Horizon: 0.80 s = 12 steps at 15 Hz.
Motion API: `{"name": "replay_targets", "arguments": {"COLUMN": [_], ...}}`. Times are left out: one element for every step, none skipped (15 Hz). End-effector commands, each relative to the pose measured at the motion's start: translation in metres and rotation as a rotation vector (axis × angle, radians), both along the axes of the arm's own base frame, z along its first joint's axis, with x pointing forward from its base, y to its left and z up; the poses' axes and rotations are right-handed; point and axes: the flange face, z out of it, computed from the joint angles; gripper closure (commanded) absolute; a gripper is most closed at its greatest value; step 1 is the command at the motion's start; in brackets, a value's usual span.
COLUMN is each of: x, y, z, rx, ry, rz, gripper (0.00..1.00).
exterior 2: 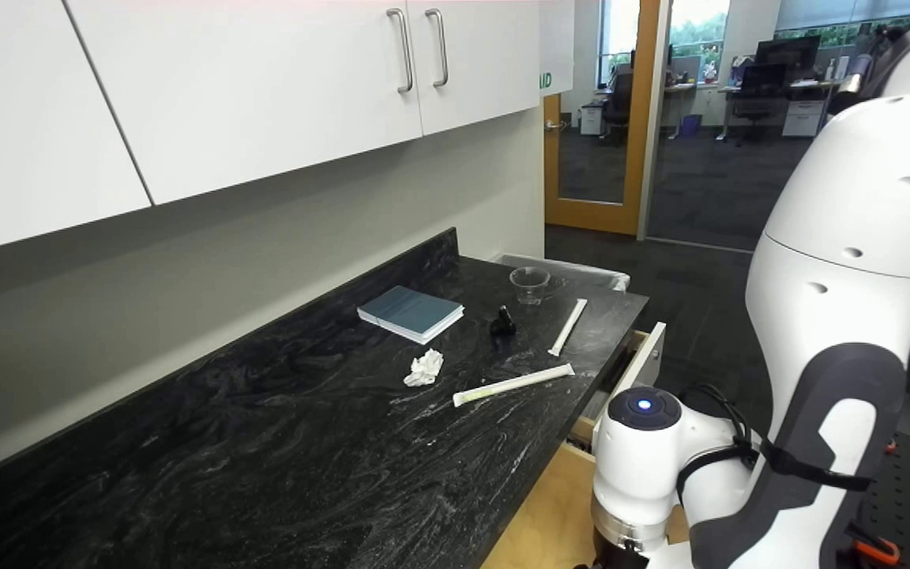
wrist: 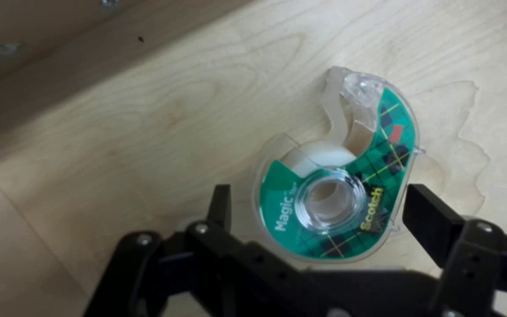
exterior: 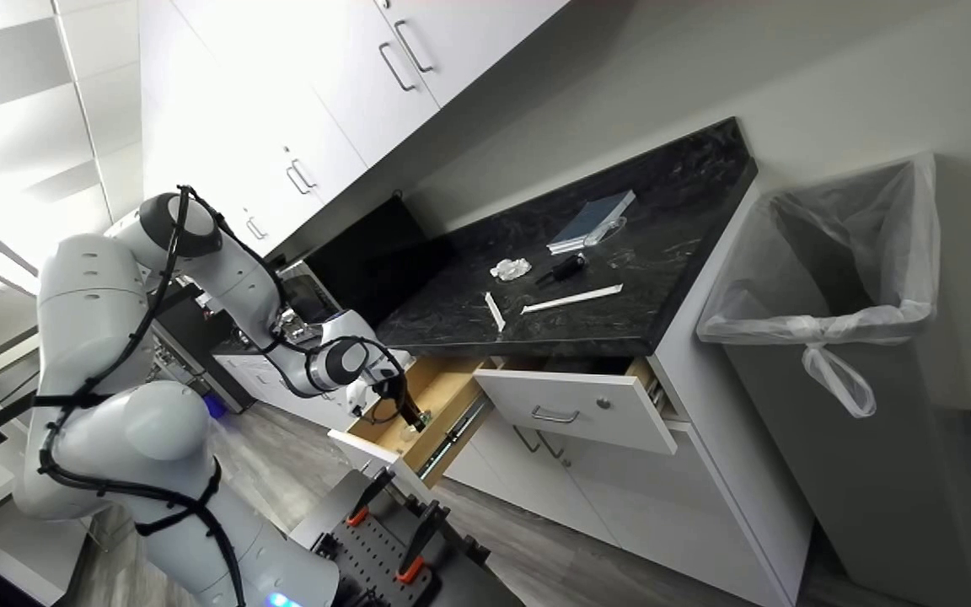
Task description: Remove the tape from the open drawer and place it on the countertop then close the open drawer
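Note:
The tape (wrist: 330, 202) is a clear dispenser with a green plaid label, lying flat on the drawer's wooden floor in the wrist view. My gripper (wrist: 317, 196) is open, with one black finger on each side of the tape and a visible gap only at the left one. In an exterior view the gripper (exterior: 416, 417) reaches down into the open drawer (exterior: 450, 424), and the tape is mostly hidden there. The drawer's wood also shows in an exterior view (exterior 2: 546, 510), where the fingers are out of frame. The black countertop (exterior: 443, 316) runs above the drawer; it also shows in an exterior view (exterior 2: 265, 450).
A wider drawer (exterior: 570, 411) beside it stands partly open. On the countertop lie a blue notebook (exterior 2: 411, 310), crumpled paper (exterior 2: 424, 369), a black object (exterior 2: 504, 322), two paper-wrapped sticks (exterior 2: 514, 385) and a clear cup (exterior 2: 530, 286). A lined grey bin (exterior: 865, 421) stands at the counter's end.

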Motion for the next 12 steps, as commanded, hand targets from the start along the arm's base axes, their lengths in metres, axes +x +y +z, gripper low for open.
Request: {"name": "replay_targets", "arguments": {"x": [0.011, 0.012, 0.013, 0.014, 0.014, 0.015, 0.016, 0.016, 0.013, 0.010, 0.003, -0.003], "y": [0.006, 0.006, 0.006, 0.006, 0.006, 0.007, 0.007, 0.007, 0.010, 0.012, 0.015, 0.019], "z": [-0.004, -0.005, -0.007, -0.009, -0.010, -0.009, -0.008, -0.007, -0.001, 0.006, 0.019, 0.032], "rx": [-0.015, -0.016, -0.020, -0.024, -0.028, -0.030, -0.031, -0.033, -0.034, -0.032, -0.027, -0.022], "ry": [0.032, 0.038, 0.050, 0.057, 0.062, 0.064, 0.068, 0.067, 0.063, 0.054, 0.038, 0.022], "rz": [0.027, 0.028, 0.028, 0.031, 0.033, 0.035, 0.036, 0.039, 0.040, 0.046, 0.054, 0.066], "gripper": [0.00, 0.00, 0.25, 0.26, 0.34, 0.41, 0.42, 0.42, 0.42, 0.42, 0.42, 0.42]}}
